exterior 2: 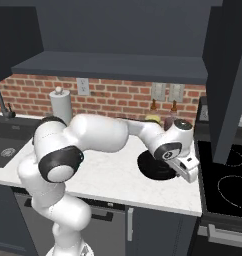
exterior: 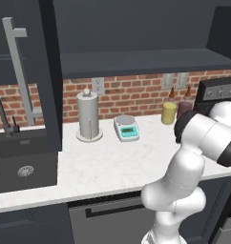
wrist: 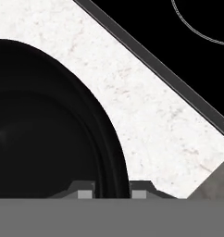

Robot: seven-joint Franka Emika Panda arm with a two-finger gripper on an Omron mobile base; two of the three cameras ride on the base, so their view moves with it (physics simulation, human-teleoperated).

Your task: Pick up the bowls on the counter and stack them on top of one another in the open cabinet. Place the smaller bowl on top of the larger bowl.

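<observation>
A glossy black bowl [exterior 2: 154,167] sits on the white counter [exterior 2: 113,175] near its right end, beside the stove. In the hand view the bowl [wrist: 40,129] takes up the left side, and its rim runs down between my two fingertips. My gripper [wrist: 112,192] is shut on that rim, one finger inside the bowl and one outside. In the right base view my white hand [exterior 2: 185,167] hangs over the bowl's right edge. The open cabinet [exterior: 136,62] is above the counter, its dark shelf bare, with its door [exterior: 22,71] swung out to the left.
A paper-towel holder [exterior: 89,116], a small scale [exterior: 126,127] and a yellow jar [exterior: 169,113] stand along the brick wall. The black sink [exterior: 22,167] is at the left. The black cooktop [exterior 2: 225,175] borders the counter just right of the bowl.
</observation>
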